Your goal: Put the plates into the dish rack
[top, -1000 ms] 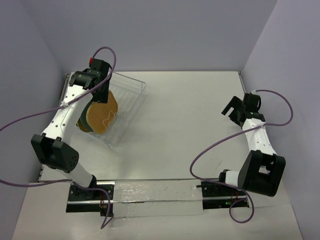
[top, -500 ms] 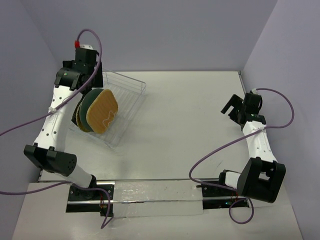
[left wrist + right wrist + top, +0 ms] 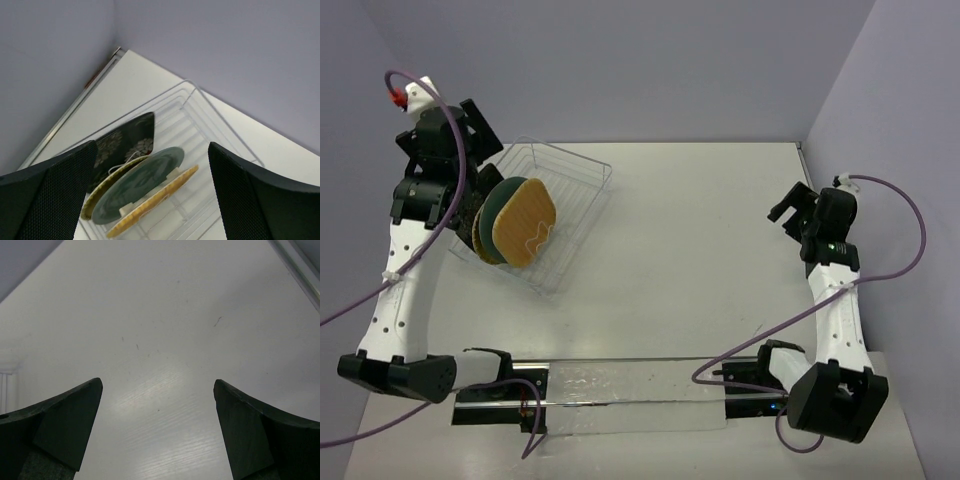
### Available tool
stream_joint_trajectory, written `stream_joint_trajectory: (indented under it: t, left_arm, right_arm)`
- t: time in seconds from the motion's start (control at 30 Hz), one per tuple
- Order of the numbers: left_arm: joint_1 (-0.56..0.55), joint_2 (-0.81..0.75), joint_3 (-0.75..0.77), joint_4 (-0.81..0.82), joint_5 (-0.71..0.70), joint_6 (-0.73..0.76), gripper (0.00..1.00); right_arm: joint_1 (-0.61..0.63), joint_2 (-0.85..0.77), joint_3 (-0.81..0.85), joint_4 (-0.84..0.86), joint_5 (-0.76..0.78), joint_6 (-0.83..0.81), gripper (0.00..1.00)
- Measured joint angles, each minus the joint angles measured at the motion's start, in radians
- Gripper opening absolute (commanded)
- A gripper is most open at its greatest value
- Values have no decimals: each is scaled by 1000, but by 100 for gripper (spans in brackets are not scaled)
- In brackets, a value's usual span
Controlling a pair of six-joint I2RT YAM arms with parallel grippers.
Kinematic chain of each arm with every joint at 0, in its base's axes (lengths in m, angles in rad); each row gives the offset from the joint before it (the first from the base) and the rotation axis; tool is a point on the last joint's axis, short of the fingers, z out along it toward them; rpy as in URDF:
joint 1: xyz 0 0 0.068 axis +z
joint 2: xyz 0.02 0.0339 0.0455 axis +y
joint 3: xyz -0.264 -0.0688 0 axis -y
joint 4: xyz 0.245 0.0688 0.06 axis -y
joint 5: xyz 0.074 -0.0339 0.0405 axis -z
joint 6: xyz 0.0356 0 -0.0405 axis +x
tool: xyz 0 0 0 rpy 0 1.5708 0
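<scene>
All four plates stand on edge in the clear wire dish rack at the far left. Frontmost is the orange-yellow woven plate, then the teal-grey plate, then the round yellow woven plate. The left wrist view shows the black flowered plate at the back, with the yellow plate, the teal-grey plate, the orange-yellow plate and the rack. My left gripper is open and empty, raised above the plates. My right gripper is open and empty over bare table.
The rack sits close to the left wall and the back left corner. A clear strip lies along the table's near edge between the arm bases. Purple cables loop beside both arms.
</scene>
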Motion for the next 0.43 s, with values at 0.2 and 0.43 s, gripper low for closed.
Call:
stream_joint_trajectory:
  t: [0.2,0.43]
  left_arm:
    - [157,-68,-175,70,66,-91,99]
    - [247,-69,-221,108,129,-135,99]
  right_arm:
    - [0,-92,-6,0,33,49,100]
    - [0,-212,-48,-1,61,58,100]
